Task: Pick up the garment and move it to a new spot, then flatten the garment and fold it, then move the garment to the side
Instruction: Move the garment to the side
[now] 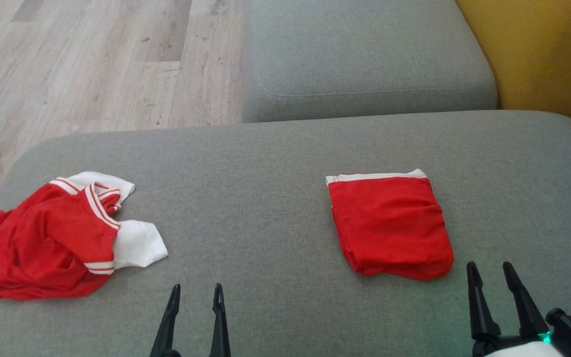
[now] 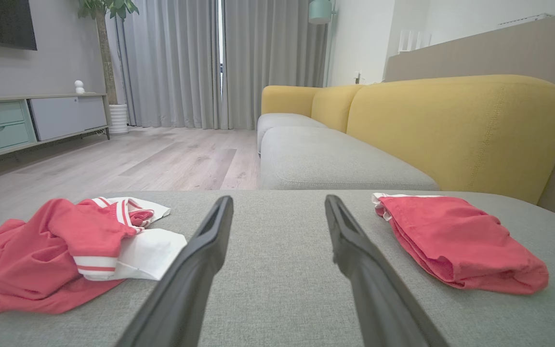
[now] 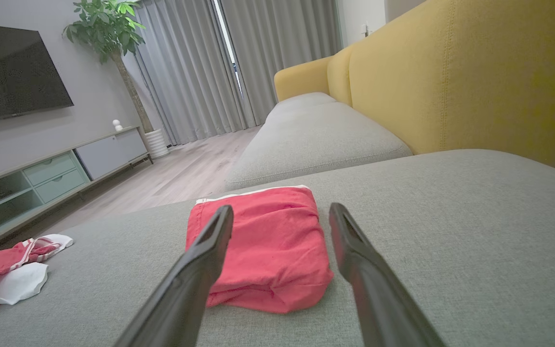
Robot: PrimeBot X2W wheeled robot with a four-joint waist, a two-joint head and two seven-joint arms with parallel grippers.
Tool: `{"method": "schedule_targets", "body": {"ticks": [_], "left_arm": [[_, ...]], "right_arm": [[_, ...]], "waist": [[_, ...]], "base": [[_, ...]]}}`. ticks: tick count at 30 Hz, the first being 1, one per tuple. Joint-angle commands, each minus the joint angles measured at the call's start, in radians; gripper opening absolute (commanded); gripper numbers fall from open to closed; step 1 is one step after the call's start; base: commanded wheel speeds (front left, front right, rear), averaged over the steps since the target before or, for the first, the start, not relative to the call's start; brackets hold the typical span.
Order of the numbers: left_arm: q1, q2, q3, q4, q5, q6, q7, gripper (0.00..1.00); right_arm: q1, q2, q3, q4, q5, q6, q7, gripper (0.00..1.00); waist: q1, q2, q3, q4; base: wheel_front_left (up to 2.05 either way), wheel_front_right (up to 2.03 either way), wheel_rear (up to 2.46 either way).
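Resting folded just beyond wide-open right claw (image 1: 489,267): garment (image 1: 389,223); left claw (image 1: 197,287) wide too.

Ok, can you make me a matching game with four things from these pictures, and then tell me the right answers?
Things:
1. crumpled shirt
2. folded red garment
3. sofa back
4. left end effector

Descriptions:
A. yellow
B. neat and flat, on the robot's right
C. open, holding nothing
D. bunched up, red and white, on the robot's left

Right pairs: 1-D, 2-B, 3-A, 4-C.
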Motion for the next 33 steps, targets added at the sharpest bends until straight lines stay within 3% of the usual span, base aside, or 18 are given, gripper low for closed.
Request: {"method": "schedule_targets", "body": {"ticks": [1, 33], "left_arm": [[-0.031, -0.005, 0.04, -0.028, 0.01, -0.005, -0.005, 1.0], [-0.043, -0.005, 0.028, -0.021, 0.023, -0.012, -0.005, 1.0]], "right_arm": [[-0.021, -0.009, 0.02, -0.035, -0.01, -0.001, -0.011, 1.0], [-0.052, -0.016, 0.038, -0.016, 0.018, -0.001, -0.011, 1.0]], "waist": [[0.0, 0.0, -0.001, 0.0], [0.0, 0.0, 0.034, 0.013]], "base": [[0.0, 0.0, 0.0], [0.0, 0.0, 0.0]]}}
